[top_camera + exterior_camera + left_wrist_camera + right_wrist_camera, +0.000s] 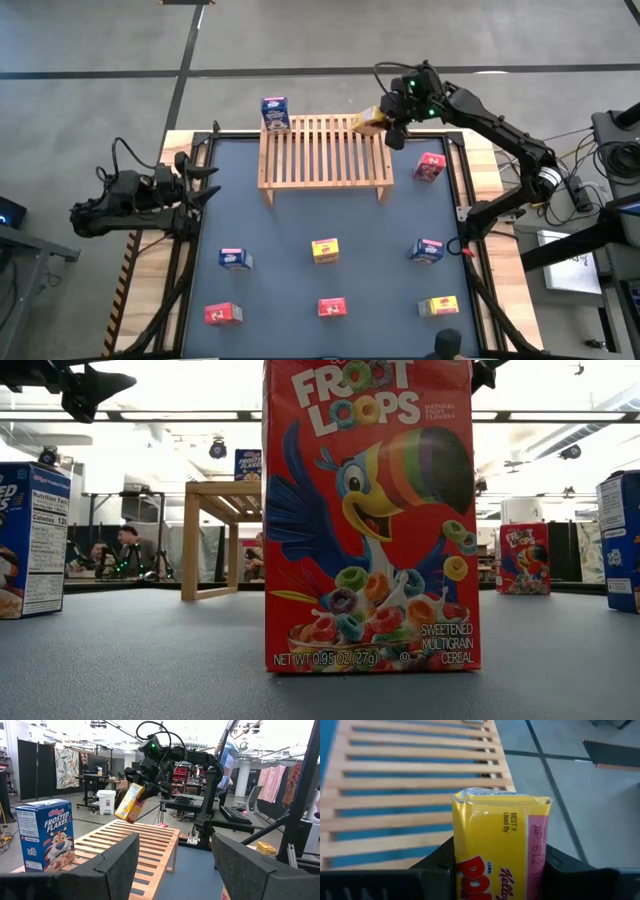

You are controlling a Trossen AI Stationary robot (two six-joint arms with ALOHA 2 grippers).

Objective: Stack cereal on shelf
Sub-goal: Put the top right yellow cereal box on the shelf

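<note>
Overhead, the right gripper (pixel 385 120) hangs over the far right corner of the shelf (pixel 325 152), clamped on a tilted yellow box (pixel 366 122); a blue box (pixel 275 113) already stands at the far left corner. The left gripper (pixel 205 180) waits at the table's left edge, fingers apart and empty. From the left wrist, the yellow box (pixel 129 802) is down at the slats, leaning. From the right wrist, the yellow box (pixel 501 847) sits pinched between the jaws near the shelf's edge – released this tilted, it may topple off
</note>
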